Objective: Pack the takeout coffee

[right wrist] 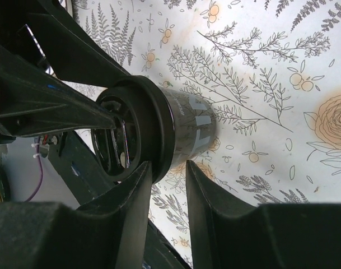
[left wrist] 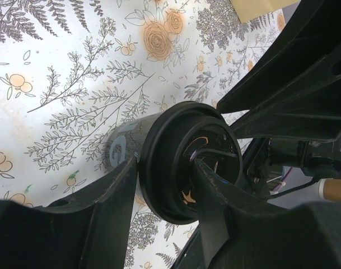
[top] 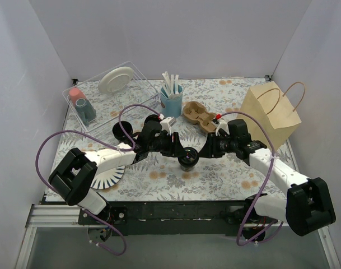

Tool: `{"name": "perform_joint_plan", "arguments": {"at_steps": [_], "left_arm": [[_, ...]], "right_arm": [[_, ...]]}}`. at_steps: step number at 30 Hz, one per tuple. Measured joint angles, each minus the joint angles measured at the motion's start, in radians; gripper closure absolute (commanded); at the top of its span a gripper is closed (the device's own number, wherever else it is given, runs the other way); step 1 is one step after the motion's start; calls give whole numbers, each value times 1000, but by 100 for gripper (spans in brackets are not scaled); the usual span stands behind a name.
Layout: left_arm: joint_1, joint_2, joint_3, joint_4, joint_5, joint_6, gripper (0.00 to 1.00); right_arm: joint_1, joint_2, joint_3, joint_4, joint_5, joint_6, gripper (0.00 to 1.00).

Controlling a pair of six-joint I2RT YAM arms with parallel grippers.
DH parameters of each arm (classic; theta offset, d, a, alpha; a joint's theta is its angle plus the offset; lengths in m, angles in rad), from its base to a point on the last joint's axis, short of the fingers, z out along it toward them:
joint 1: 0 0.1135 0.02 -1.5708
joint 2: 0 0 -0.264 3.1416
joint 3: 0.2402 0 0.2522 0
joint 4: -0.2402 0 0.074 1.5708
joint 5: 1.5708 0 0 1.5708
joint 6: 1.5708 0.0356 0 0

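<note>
Counter (top: 164,178): floral-print cloth, enclosed by plain white walls. Nearest the arm bases, a patterned plate (top: 107,177) lies partly under the left arm.

At mid-counter both arms meet on the takeout coffee (top: 188,159), which is upright with its lid fitted. Whether its base rests on the cloth cannot be confirmed.

Left pincer (left wrist: 166,162): partly closed on the lidded end, one finger across the lid top and the other against the wall under the rim.

Right pincer (right wrist: 169,165): fingers narrowly apart astride the lid's rim. Actual hold cannot be determined.

Handling assessment: the cup is likely light, with a thin wall that dents if squeezed. The lid is smooth and stiffer, and could pop off. Best purchase is judged to be the wall directly under the rim, with the cup kept upright.

Beyond: a pulp cup carrier (top: 199,116), then the brown paper bag (top: 271,112) at far right.
</note>
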Motion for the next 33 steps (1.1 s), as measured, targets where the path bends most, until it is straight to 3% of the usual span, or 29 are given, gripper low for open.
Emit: {"name": "perform_joint_plan", "arguments": {"at_steps": [5,10,17,24,27,33], "left_arm": [[3,10,0,16,6,-3,59],[9,19,-4,41,10,-11,60],[16,20,-62,143,16,-35,62],[19,37,-112,271,29,-58,62],[18,50,-98,279,52,-40,61],[12,76,-27,196,78,34,60]], "right_arm": [[29,0,-9,5,47,17,60],[49,-1,-18,22,88,30,69],[51,-49,-145,213,85,115,75],[56,-167,-318,430,135,232,69],[69,-234,-314,375,180,225,62],[68,-213,-148,135,232,135,58]]}}
